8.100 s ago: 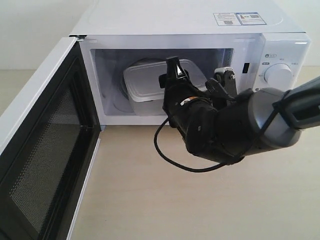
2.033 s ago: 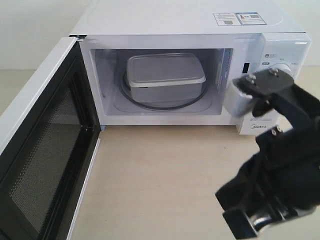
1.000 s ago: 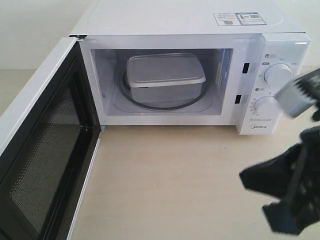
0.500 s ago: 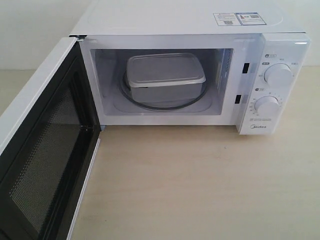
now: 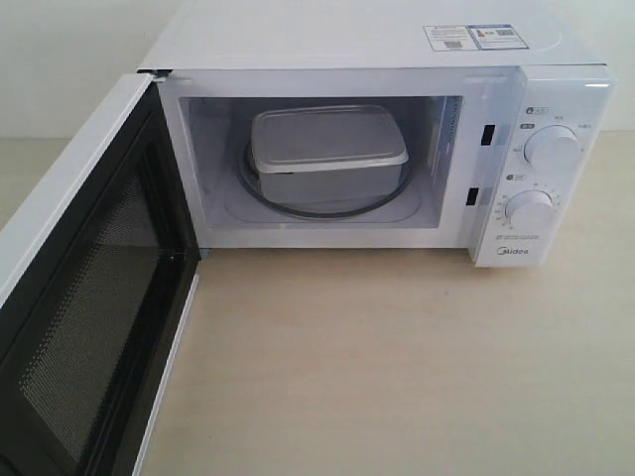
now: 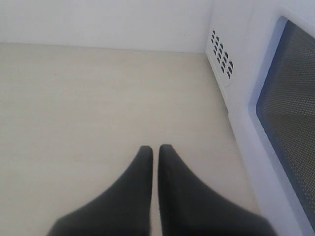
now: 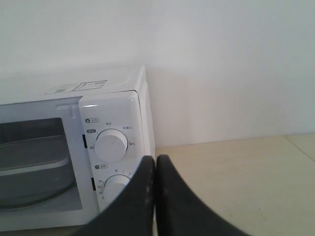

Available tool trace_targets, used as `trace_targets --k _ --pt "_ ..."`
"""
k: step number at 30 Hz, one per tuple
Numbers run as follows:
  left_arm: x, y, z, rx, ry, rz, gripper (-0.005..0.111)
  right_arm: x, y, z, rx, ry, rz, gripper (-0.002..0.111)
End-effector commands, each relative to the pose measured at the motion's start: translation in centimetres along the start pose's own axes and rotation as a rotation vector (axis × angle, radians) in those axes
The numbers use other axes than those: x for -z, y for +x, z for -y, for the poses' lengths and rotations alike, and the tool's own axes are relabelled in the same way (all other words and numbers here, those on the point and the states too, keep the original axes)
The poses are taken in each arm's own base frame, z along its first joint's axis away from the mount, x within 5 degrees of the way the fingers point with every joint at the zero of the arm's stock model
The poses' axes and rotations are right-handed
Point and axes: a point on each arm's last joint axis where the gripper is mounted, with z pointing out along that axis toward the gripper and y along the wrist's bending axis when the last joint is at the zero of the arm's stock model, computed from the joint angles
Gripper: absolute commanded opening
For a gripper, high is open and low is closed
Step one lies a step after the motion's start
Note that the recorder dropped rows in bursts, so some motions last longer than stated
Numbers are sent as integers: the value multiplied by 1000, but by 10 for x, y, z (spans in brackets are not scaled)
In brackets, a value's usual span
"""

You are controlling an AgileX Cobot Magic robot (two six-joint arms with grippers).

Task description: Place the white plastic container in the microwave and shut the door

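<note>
The white plastic container (image 5: pixel 327 152) sits inside the microwave (image 5: pixel 347 50) on the glass turntable (image 5: pixel 327 206), lid on. The door (image 5: pixel 84 297) stands wide open at the left, its mesh window facing inward. Neither arm shows in the exterior view. My left gripper (image 6: pixel 155 150) is shut and empty, over the bare table beside the door's outer face (image 6: pixel 290 113). My right gripper (image 7: pixel 155 160) is shut and empty, in front of the microwave's dial panel (image 7: pixel 112 145); the container (image 7: pixel 29 155) shows in the cavity there.
The pale wooden table (image 5: pixel 397 367) spreads in front of the microwave. Two round dials (image 5: pixel 552 149) sit on the right panel. A white wall (image 7: pixel 221 59) stands behind, and vent holes (image 6: pixel 221 60) mark the microwave's side.
The right arm, which had released the container inside the cavity, has drawn back to the lower right and left the exterior view. The container, tilted before, now rests level on the turntable; the door has not moved.
</note>
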Motion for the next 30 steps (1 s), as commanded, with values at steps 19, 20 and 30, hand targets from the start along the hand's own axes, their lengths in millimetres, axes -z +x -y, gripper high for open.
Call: trace_targets --k 19,20,30 --pt "0 1 0 -1 -7 7 4 -4 35 10 14 72 -58 0" --pt "0 1 0 -1 -7 7 4 -4 37 10 47 74 -81 0" --pt "0 1 0 -1 -7 7 4 -1 55 13 49 102 -283 0"
